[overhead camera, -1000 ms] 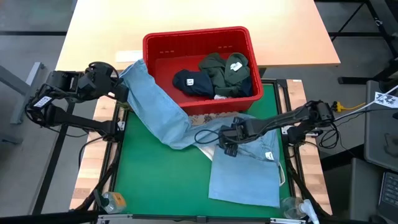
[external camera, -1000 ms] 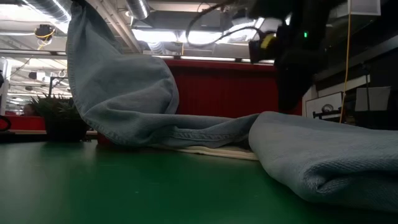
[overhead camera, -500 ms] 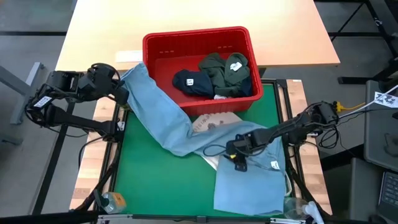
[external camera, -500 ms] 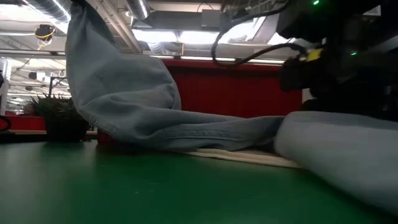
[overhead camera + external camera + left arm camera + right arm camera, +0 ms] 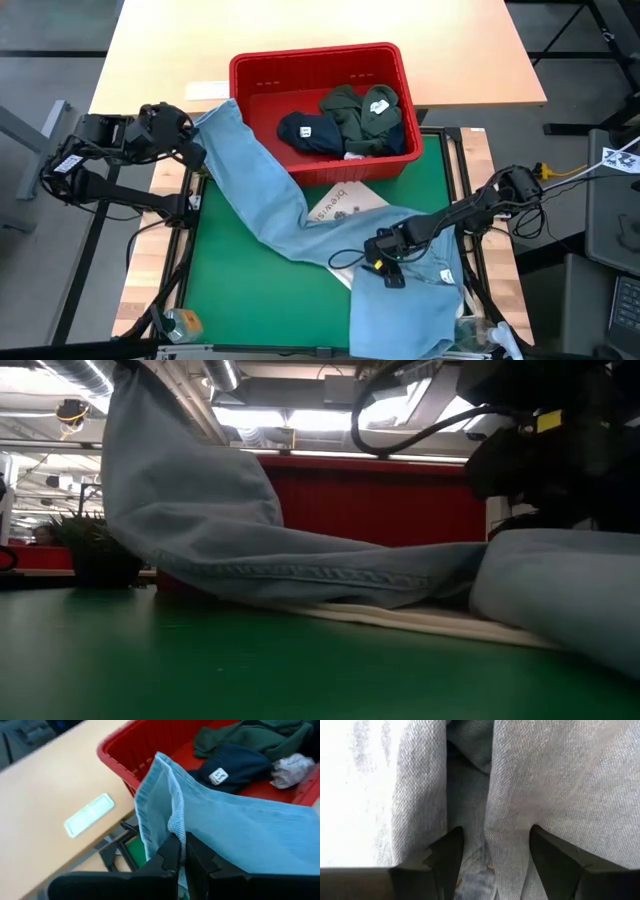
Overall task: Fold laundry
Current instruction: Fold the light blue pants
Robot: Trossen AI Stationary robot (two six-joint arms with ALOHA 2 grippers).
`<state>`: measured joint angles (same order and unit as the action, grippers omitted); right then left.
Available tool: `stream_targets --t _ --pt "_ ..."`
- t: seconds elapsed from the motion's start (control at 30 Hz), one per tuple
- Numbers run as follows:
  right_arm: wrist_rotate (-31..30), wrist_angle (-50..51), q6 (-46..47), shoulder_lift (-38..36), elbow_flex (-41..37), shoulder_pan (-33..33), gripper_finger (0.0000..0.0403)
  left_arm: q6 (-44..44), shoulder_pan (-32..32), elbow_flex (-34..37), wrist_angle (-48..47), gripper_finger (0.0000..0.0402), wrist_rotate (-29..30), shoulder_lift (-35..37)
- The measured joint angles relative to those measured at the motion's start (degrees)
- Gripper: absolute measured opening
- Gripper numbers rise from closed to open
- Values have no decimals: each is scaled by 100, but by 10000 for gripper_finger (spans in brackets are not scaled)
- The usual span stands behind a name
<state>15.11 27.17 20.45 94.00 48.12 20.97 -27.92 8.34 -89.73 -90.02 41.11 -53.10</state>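
Light blue jeans (image 5: 290, 200) stretch from the table's far left corner to its near right. My left gripper (image 5: 182, 852) is raised at the far left, shut on one leg's end. My right gripper (image 5: 388, 268) points steeply down on the jeans' broad part (image 5: 410, 300), which lies on the green mat near the front edge. Its fingers straddle a thick ridge of denim (image 5: 512, 810). Navy (image 5: 308, 132) and olive (image 5: 360, 115) garments lie in the red basket (image 5: 260, 75). My left gripper pinches the leg's end just behind the hem, at a folded edge (image 5: 175, 827), between its two fingers. That end is lifted clear of the table, and the leg slopes down from it past the basket's corner. My right gripper has a bunched ridge of denim (image 5: 512, 835) between its widely spaced fingers (image 5: 555, 860), coming from above. The denim around it rests on the mat.
A white printed tote bag (image 5: 345, 205) lies on the mat, partly under the jeans. The red basket stands at the mat's far edge. Bare green mat (image 5: 250, 290) lies at the near left. Clear plastic objects sit at both near corners (image 5: 180, 322).
My right gripper has moved down and toward the table's near right, dragging the jeans' broad part with it toward the front edge. The leg has been drawn straighter, and more of the tote bag is uncovered. The leg's end in my left gripper stayed in place.
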Motion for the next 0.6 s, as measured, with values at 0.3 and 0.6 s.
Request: stream_targets --t 0.3,0.6 --pt "-246 98 7 -409 43 -4 225 8 0 0 0 5 88 0" --pt "-1493 -179 -36 -976 461 -239 225 -497 0 -82 -2 5 -205 -2"
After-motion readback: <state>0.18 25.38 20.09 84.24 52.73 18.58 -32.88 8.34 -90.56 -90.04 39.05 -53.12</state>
